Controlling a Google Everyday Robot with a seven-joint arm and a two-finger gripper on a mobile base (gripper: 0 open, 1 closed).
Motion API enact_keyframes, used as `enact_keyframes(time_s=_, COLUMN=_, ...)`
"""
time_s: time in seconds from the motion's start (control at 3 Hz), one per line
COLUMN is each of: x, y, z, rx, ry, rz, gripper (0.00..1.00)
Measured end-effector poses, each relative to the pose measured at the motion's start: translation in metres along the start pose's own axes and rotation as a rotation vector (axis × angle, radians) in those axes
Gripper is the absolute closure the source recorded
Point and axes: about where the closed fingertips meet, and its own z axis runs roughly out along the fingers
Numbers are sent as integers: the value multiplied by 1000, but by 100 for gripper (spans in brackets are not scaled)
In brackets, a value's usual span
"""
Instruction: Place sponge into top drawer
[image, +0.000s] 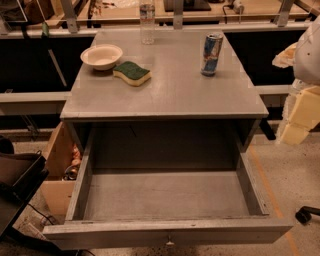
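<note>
The sponge (132, 73), pale yellow with a dark green top, lies flat on the grey cabinet top (170, 90) at its left side, just right of a cream bowl (101, 56). The top drawer (167, 192) is pulled fully out toward me and its inside is bare. Its front panel has a small knob (170, 243) in the middle. My gripper (299, 122) hangs at the far right edge of the view under the white arm (310, 50). It is beside the cabinet, off to the right of both drawer and sponge, and holds nothing that I can see.
A blue and silver can (212, 54) stands upright on the right of the cabinet top. A clear plastic bottle (147, 22) stands at its back edge. A cardboard box (60, 170) and dark equipment (17, 185) sit on the floor at left. A chair caster (306, 214) is at lower right.
</note>
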Motion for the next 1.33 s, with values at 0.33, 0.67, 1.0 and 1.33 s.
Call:
enact_keyframes(time_s=0.33, x=0, y=0, z=0, rx=0, ry=0, rz=0, gripper=0)
enact_keyframes(time_s=0.67, x=-12, y=-18, z=3, rx=43, ry=-60, rz=46, gripper=0)
enact_keyframes(time_s=1.0, x=-29, y=-37, z=29, rx=58, ry=-217, rz=185, gripper=0)
enact_keyframes(time_s=1.33, x=-55, y=-42, z=52, rx=40, ry=-426, rz=300, gripper=0)
